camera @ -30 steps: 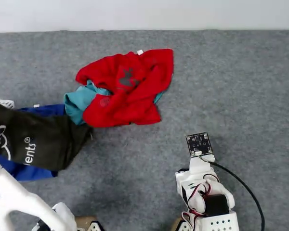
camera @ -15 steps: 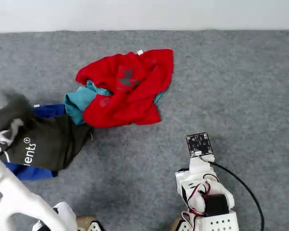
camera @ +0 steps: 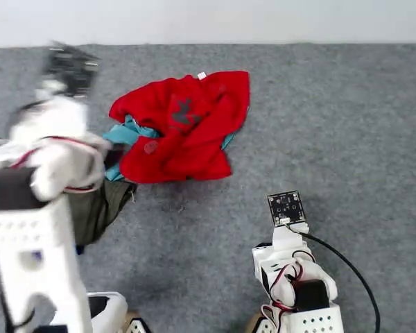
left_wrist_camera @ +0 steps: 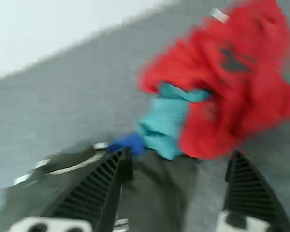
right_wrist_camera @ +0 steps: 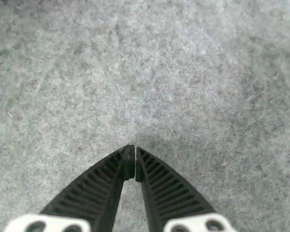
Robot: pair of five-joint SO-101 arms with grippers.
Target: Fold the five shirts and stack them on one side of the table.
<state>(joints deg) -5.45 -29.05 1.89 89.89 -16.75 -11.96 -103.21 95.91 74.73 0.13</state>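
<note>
Grey felt-like covering runs across the whole table (camera: 347, 125), fuzzy and matte. From the high view I've got the red shirt (camera: 184, 128) crumpled in a loose, rumpled heap towards the far middle, soft folds everywhere, with a dark print on its upper part. A teal shirt (camera: 130, 132) pokes out from under its left edge, bunched up. Just beside that, a dark shirt (camera: 100, 205) lies flatter, partly hidden under my left arm (camera: 41, 208), which is a chunky white plastic thing sitting over the left side of the table and smeared with blur. My right arm (camera: 295, 284) sits at the near edge, well apart from the clothes, with a little square circuit board (camera: 286, 207) on top and a black cable curling off it.

Left wrist view: the left gripper (left_wrist_camera: 181, 155) has its black ribbed fingers spread wide with nothing between them, hanging above the dark shirt. Past them I see the teal shirt, a small bit of blue shirt (left_wrist_camera: 129, 143) beside it, and the red heap on top.

Right wrist view: the right gripper (right_wrist_camera: 135, 164) is pinched closed, ribbed tips touching in a point, holding nothing, over bare grey felt.
</note>
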